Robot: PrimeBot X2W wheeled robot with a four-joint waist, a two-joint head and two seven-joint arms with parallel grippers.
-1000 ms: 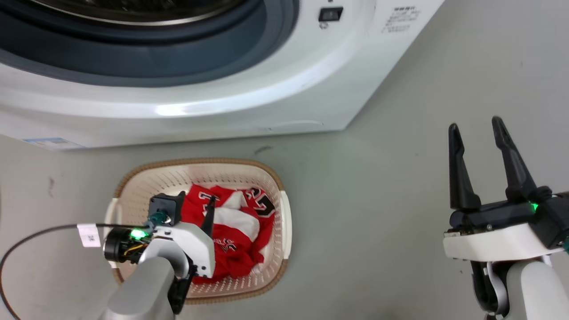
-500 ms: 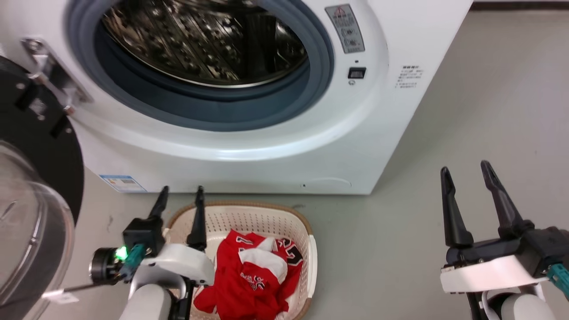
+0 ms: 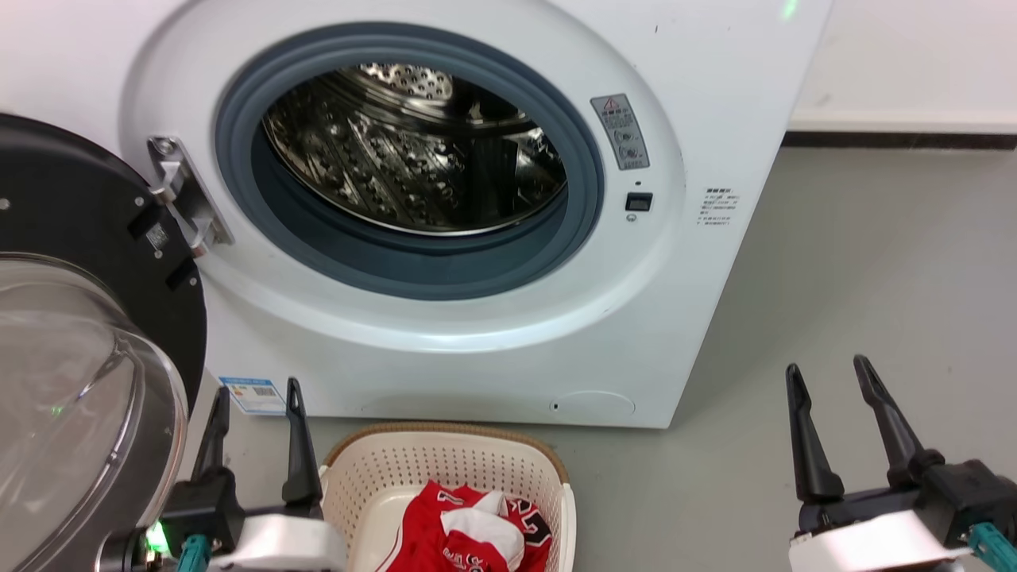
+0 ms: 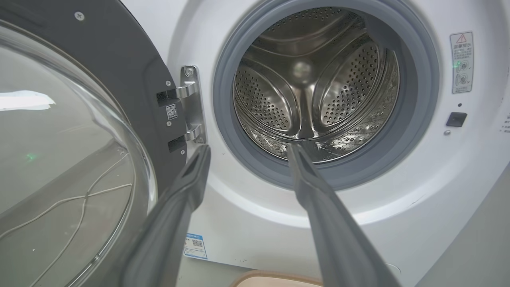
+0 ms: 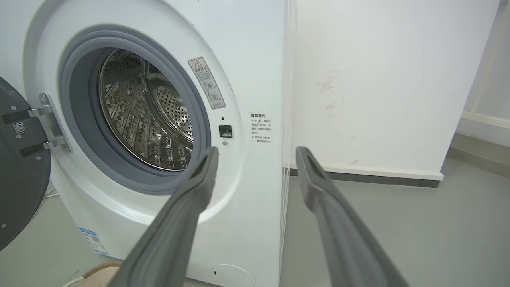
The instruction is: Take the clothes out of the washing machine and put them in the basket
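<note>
The white washing machine [image 3: 699,95] stands in front of me with its porthole open, and the bare steel drum [image 3: 413,151] shows no clothes inside. In the left wrist view the same drum [image 4: 314,83] is bare too. Red clothes [image 3: 469,532] with white trim lie in the cream basket [image 3: 445,469] on the floor below the machine. My left gripper [image 3: 258,389] is open and empty, just left of the basket. Off to the right over the floor, my right gripper [image 3: 826,369] is open and empty too.
The black-rimmed glass door [image 3: 71,381] is swung open at the left, close beside my left gripper. Grey floor [image 3: 874,262] stretches right of the machine to a white wall with a dark skirting [image 3: 898,139].
The head camera has tilted up, bringing the drum and door into view. My left gripper has come up out of the basket, leaving the clothes there, and now points at the machine.
</note>
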